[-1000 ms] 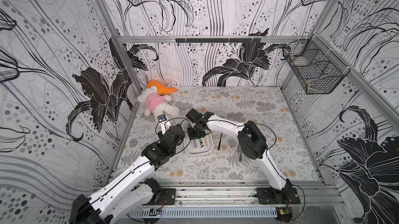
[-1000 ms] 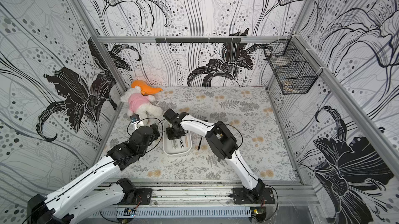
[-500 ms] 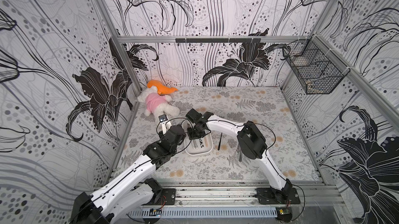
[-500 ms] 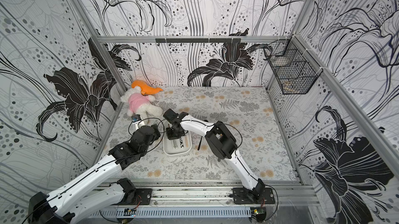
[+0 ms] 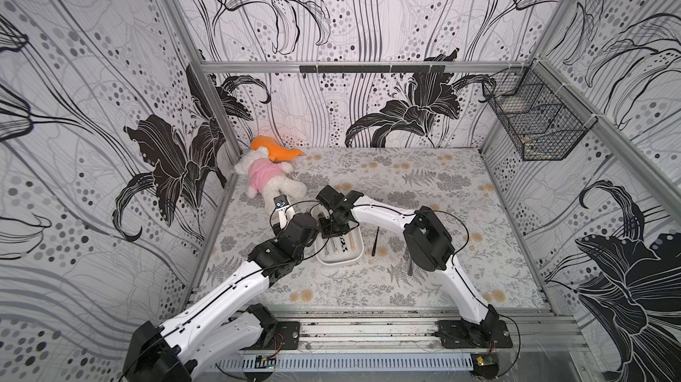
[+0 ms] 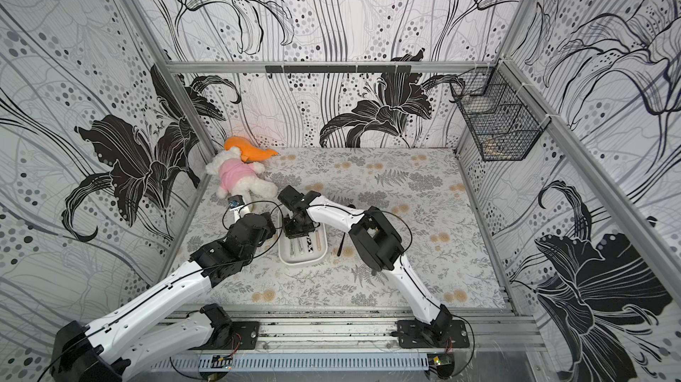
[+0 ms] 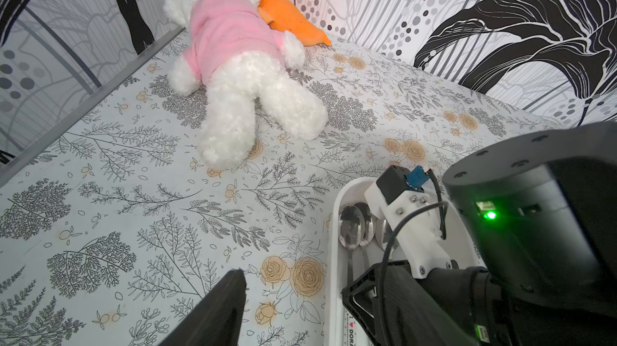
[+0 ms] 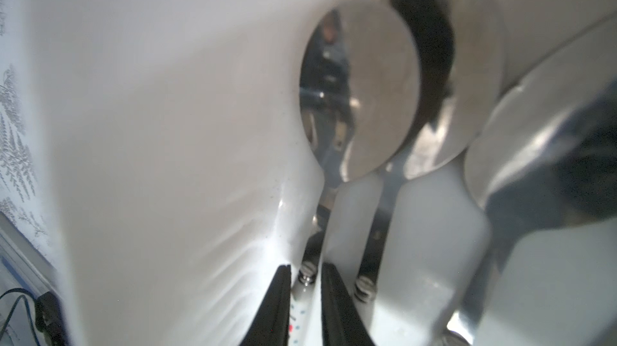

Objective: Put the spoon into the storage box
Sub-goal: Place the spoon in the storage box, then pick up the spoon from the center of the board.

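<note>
The storage box [image 5: 339, 260] [image 6: 303, 263] is a shallow white tray in the middle of the table. My right gripper [image 5: 333, 231] [image 6: 298, 229] reaches down into it. In the right wrist view the gripper [image 8: 305, 304] is opening around the white handle of a spoon [image 8: 360, 94], which lies along the box floor next to two other spoons. The left wrist view shows the box rim [image 7: 334, 227] and spoon bowls [image 7: 350, 231]. My left gripper [image 7: 293, 307] hangs open just left of the box, and both of its fingers [image 7: 230, 297] show.
A white plush bear in a pink shirt [image 5: 271, 181] and an orange plush [image 5: 274, 150] lie at the back left. A thin black utensil [image 5: 374, 242] lies right of the box. A black wire basket [image 5: 534, 122] hangs on the right wall.
</note>
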`<state>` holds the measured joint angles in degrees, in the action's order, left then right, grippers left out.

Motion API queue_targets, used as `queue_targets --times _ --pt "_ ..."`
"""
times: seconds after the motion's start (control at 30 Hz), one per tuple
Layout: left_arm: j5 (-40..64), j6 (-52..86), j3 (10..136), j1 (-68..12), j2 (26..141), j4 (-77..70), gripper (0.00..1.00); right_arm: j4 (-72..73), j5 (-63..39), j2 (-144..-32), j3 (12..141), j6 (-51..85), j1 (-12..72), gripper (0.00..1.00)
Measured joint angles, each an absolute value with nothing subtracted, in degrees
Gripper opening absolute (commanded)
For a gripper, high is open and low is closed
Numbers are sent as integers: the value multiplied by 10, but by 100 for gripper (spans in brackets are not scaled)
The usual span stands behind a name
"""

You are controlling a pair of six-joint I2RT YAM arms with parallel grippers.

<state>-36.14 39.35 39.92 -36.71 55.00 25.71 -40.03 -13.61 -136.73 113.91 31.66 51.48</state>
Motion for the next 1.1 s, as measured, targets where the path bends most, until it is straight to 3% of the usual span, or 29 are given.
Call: queue_targets --times 0.53,0.83,1.1 --pt "-354 394 400 -367 536 260 71 -365 -141 -1334 1103 304 509 26" --pt "-338 378 445 -367 557 275 71 -296 -130 -1189 978 284 455 26" --pt "-288 361 540 -404 674 270 67 -226 -84 -1034 787 282 322 26"
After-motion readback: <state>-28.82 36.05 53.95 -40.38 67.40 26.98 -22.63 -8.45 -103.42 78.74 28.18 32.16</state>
